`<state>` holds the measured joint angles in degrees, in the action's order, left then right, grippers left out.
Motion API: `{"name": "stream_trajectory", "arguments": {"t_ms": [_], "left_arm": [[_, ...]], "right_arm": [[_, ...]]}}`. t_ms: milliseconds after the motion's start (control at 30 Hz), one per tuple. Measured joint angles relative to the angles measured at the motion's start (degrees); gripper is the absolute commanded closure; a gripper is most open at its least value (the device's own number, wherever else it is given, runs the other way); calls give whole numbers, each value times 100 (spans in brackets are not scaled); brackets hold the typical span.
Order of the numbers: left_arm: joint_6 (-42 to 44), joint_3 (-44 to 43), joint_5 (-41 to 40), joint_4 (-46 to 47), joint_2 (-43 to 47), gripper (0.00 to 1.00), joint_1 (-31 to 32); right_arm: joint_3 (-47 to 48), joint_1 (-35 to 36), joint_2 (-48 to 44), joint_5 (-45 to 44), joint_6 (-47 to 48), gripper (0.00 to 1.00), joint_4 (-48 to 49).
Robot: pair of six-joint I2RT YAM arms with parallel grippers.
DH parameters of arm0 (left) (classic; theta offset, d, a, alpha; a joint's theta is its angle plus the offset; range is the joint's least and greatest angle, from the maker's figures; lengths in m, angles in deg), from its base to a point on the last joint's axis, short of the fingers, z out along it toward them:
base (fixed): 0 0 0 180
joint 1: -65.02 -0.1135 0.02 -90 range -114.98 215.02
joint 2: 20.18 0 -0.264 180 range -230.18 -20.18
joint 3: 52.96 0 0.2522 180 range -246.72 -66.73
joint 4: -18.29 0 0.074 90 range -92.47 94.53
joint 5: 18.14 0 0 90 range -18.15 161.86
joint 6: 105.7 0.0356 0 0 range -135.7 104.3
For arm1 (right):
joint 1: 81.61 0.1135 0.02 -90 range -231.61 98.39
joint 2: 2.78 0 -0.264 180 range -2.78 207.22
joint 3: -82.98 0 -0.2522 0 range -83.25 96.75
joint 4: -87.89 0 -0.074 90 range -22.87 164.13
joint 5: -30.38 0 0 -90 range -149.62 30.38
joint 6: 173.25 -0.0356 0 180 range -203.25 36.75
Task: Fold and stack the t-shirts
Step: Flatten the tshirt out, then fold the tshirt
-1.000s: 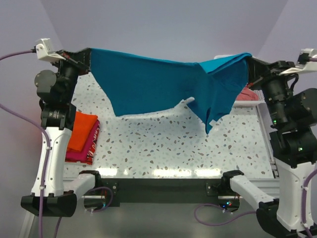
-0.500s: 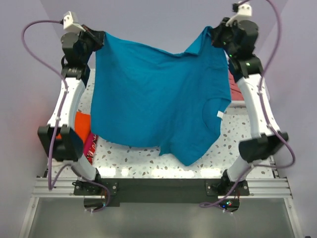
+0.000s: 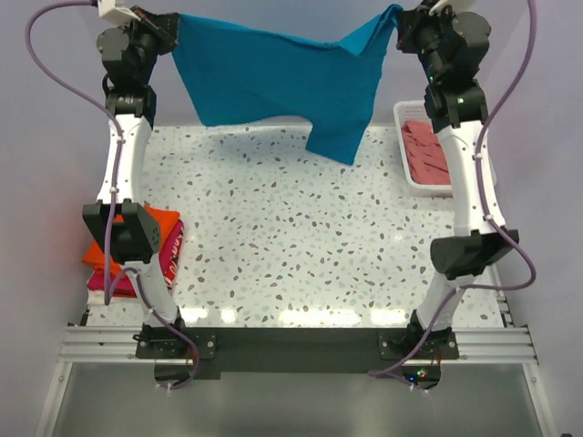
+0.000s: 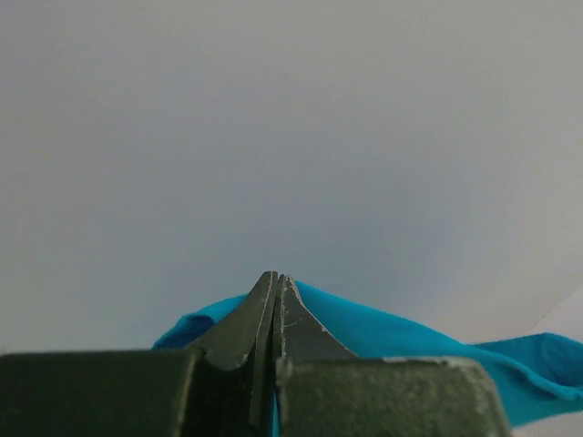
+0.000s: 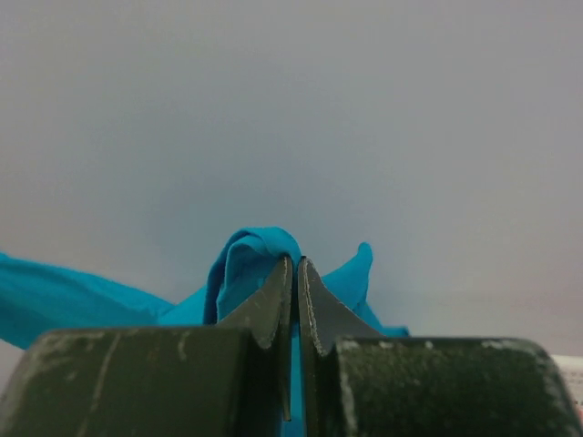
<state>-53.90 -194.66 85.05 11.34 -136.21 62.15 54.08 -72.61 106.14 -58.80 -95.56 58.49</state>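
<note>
Both arms are stretched high and far out from their bases. The left arm (image 3: 123, 164) rises from its mount, bends at the elbow over the table's left edge and runs up to a wrist turned inward. The right arm (image 3: 469, 182) mirrors it on the other side, its wrist also turned toward the middle. The left gripper (image 3: 168, 23) has its jaws pressed together on one upper corner of the teal-blue t-shirt (image 3: 273, 77). In the left wrist view the two fingers (image 4: 276, 282) meet with cloth (image 4: 392, 332) spilling out behind and to the right of them. The right gripper (image 3: 401, 23) is likewise clamped on the opposite corner, and in its wrist view a bunched fold of teal fabric (image 5: 246, 264) bulges just above and to the left of the closed fingertips (image 5: 296, 269). The shirt hangs between the two grippers as a sagging sheet, lifted off the table (image 3: 301, 228), with its longest point drooping nearer the right gripper. Well below the left gripper, beside that arm's elbow, a folded orange t-shirt (image 3: 157, 229) lies on a magenta-red t-shirt (image 3: 169, 266). Below the right gripper, just beside its forearm, a white basket (image 3: 402, 137) holds a salmon-pink t-shirt (image 3: 428, 159).
</note>
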Motion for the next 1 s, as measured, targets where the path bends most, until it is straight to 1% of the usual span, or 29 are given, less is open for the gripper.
{"name": "stream_trajectory", "arguments": {"t_ms": [33,100,167,267,367,400,533,633,767,867,1000], "left_arm": [[-17,240,13,79,160,100,-26],[-33,879,28,306,511,100,-66],[-85,1775,59,540,942,100,-76],[-181,3187,81,837,1526,100,-70],[-319,4935,50,1071,2203,100,-70],[-352,5497,26,1078,2415,100,-72],[-588,7287,-59,1034,3086,100,-70],[-763,8428,-144,852,3646,100,-55],[-820,9501,-407,487,4367,100,127],[-817,9993,-710,11,4911,100,413],[-839,10441,-984,-518,5606,100,527]], "right_arm": [[-170,-9,-153,-11,0,100,52],[-861,-35,-632,-33,-2,100,229],[-1567,-44,-1064,-70,-11,100,356],[-3042,-48,-1805,-151,-81,100,533],[-4612,-50,-2474,-179,-267,100,555],[-5163,-50,-2706,-181,-345,100,496],[-7034,-50,-3534,-201,-835,100,258],[-8039,-50,-4052,-240,-1257,100,-55],[-9112,-55,-4647,-243,-1652,100,-356],[-9903,-55,-5206,-234,-1847,100,-616],[-10620,-70,-5884,-173,-2044,100,-942]]}}
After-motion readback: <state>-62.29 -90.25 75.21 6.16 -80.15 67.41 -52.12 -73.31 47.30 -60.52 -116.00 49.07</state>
